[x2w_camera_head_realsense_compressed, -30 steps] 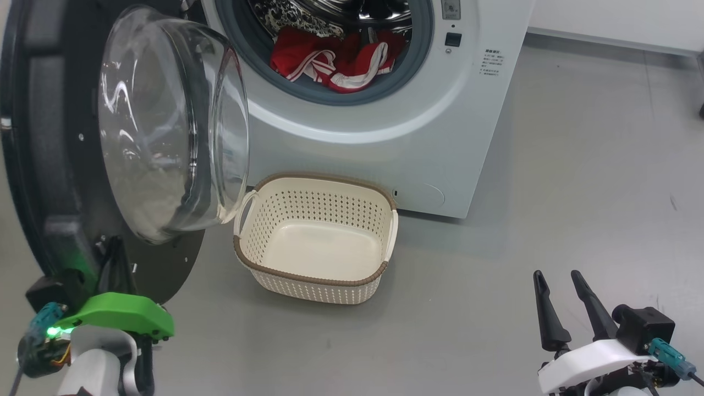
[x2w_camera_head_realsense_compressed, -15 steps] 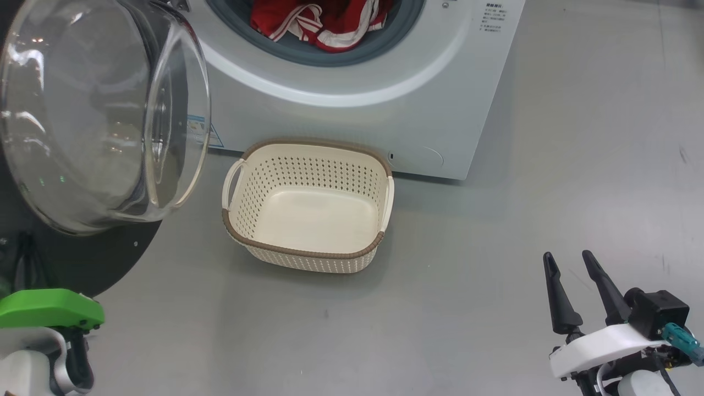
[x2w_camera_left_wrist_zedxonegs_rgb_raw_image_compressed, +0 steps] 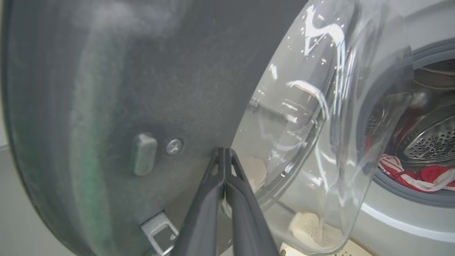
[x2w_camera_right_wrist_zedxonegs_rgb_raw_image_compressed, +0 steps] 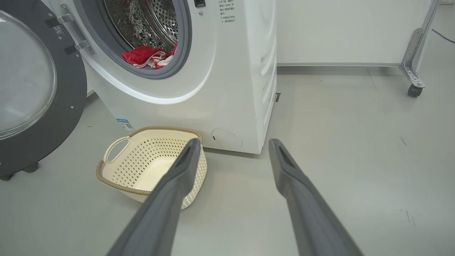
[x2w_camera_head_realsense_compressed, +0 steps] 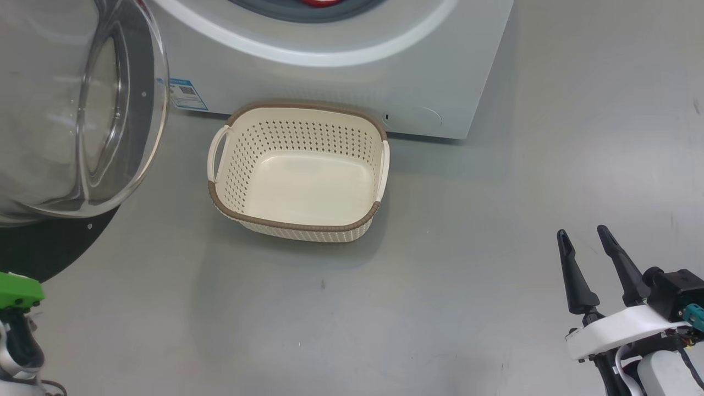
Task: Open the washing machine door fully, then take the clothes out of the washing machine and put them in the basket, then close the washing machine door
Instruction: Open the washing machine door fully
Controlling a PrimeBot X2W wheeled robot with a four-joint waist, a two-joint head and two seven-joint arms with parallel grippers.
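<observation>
The washing machine [x2w_camera_head_realsense_compressed: 352, 71] stands at the top of the head view, its port open. Its door [x2w_camera_head_realsense_compressed: 71, 110] is swung out to the left, glass bowl bulging toward me. My left gripper [x2w_camera_left_wrist_zedxonegs_rgb_raw_image_compressed: 224, 151] is shut with nothing between its fingers; the tips sit at the door's dark inner face beside the bowl's edge. Red clothes [x2w_camera_right_wrist_zedxonegs_rgb_raw_image_compressed: 145, 57] with white stripes lie in the drum, also seen as clothes [x2w_camera_left_wrist_zedxonegs_rgb_raw_image_compressed: 419, 176] past the glass. The cream basket [x2w_camera_head_realsense_compressed: 297, 224] sits on the floor before the machine, nothing in it. My right gripper [x2w_camera_head_realsense_compressed: 582, 232] hangs open at lower right, apart from everything.
Grey floor stretches to the right of the machine and in front of the basket [x2w_camera_right_wrist_zedxonegs_rgb_raw_image_compressed: 117, 177]. A wheeled metal frame leg [x2w_camera_right_wrist_zedxonegs_rgb_raw_image_compressed: 412, 89] stands at the far right, by a white wall panel [x2w_camera_right_wrist_zedxonegs_rgb_raw_image_compressed: 341, 32]. A blue label [x2w_camera_head_realsense_compressed: 187, 94] marks the machine's lower left.
The head camera has tilted down, so the whole picture has slid up. The door stands further left of the basket than before, and my left arm's green cover has gone left with it.
</observation>
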